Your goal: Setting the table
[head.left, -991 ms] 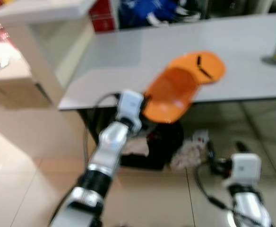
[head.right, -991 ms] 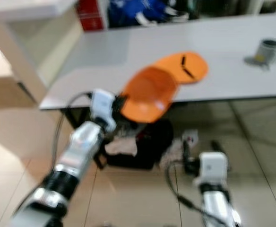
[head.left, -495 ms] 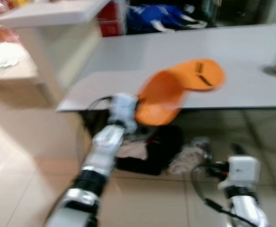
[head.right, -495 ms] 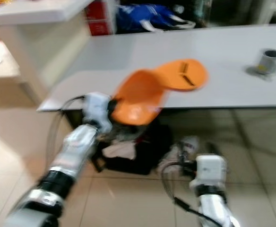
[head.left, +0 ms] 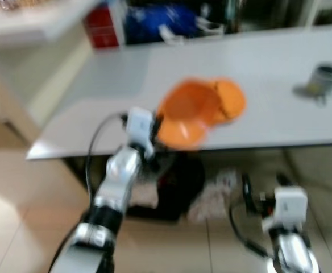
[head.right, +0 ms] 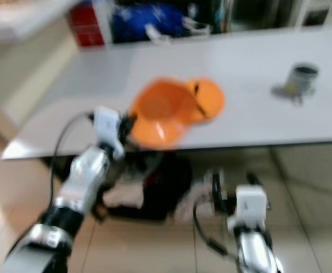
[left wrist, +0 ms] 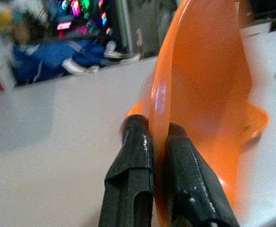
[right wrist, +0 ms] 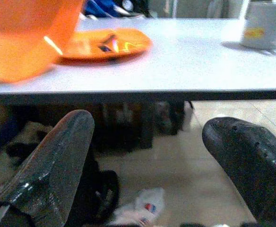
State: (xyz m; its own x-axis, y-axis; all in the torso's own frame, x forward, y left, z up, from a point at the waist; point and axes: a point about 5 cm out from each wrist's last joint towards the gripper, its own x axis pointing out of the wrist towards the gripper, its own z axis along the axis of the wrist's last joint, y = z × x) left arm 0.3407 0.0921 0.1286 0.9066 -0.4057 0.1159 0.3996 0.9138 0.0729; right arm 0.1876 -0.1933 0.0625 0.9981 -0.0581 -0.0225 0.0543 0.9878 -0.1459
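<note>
Left gripper [left wrist: 158, 142]: my jaws pinch one orange bowl [head.left: 184, 114] by its rim, at the tabletop [head.left: 268, 68] edge.
Plates: one orange plate [head.left: 229, 98] just beyond the bowl, seemingly touching it.
Right gripper [right wrist: 147, 142]: jaws wide apart, empty, below the tabletop.
Cups: one grey cup [head.left: 327, 79], well apart.
</note>
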